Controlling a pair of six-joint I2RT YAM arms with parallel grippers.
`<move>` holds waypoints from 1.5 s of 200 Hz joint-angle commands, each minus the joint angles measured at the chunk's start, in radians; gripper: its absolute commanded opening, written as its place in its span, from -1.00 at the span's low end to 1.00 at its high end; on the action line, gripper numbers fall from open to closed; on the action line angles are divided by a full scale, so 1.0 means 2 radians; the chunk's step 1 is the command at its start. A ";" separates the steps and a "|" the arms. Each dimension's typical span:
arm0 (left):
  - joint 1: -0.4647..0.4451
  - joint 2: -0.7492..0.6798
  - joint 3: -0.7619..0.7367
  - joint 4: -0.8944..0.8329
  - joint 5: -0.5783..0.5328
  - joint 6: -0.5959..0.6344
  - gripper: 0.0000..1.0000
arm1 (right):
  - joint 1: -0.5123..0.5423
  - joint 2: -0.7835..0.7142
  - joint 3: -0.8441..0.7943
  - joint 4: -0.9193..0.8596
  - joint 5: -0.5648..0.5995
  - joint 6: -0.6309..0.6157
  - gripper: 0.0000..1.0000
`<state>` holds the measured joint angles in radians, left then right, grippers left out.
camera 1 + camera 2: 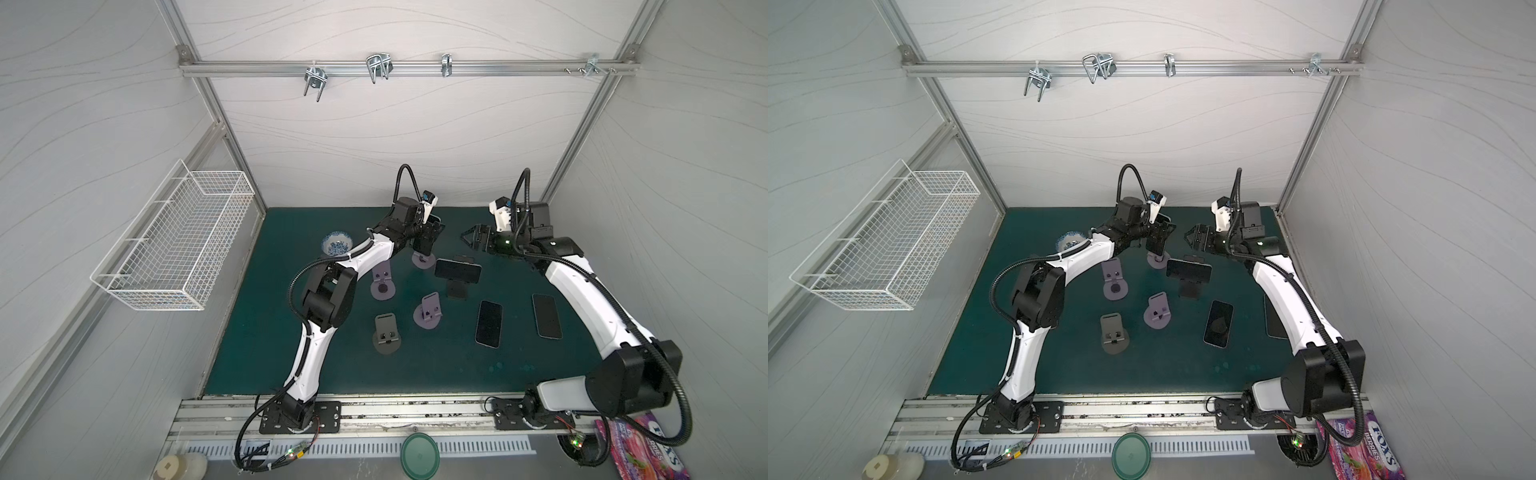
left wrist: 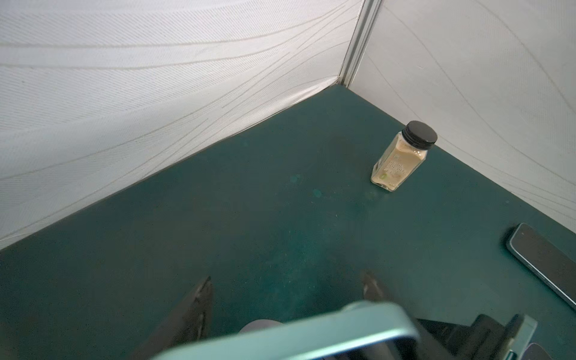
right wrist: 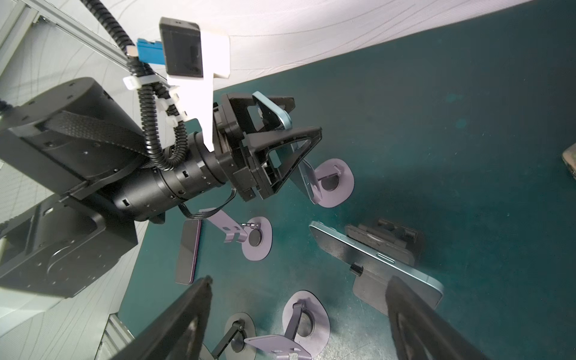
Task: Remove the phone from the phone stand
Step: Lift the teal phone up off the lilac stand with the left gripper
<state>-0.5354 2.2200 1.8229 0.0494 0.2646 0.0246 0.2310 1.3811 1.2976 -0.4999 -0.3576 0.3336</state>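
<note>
My left gripper [image 3: 304, 116] is clamped across the edges of the light-blue phone [image 3: 307, 180]. Its lower end sits at the purple stand [image 3: 341, 187], and I can't tell whether it's clear, so a straight lift seems safest. My right gripper [image 1: 467, 240] hovers nearby, empty and spread wide.

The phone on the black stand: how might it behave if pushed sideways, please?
Likely rigid and slippery: the phone shows a glossy face and smooth edge. It sits landscape, overhanging the black stand, so a push may slide it off or tip both.
</note>
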 commanded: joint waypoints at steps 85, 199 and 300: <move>-0.004 -0.109 0.014 -0.011 -0.003 -0.005 0.11 | 0.036 -0.031 0.038 -0.033 0.014 0.006 0.76; -0.053 -0.228 -0.063 -0.075 -0.026 0.013 0.09 | 0.118 -0.081 0.046 -0.073 0.077 0.026 0.73; -0.064 -0.281 -0.079 -0.127 -0.031 -0.012 0.06 | 0.155 -0.149 0.023 -0.134 0.107 0.048 0.70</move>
<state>-0.6571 1.7420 1.6604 -0.2375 0.2096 0.0067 0.5190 1.1114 1.3563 -0.7197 -0.1692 0.4038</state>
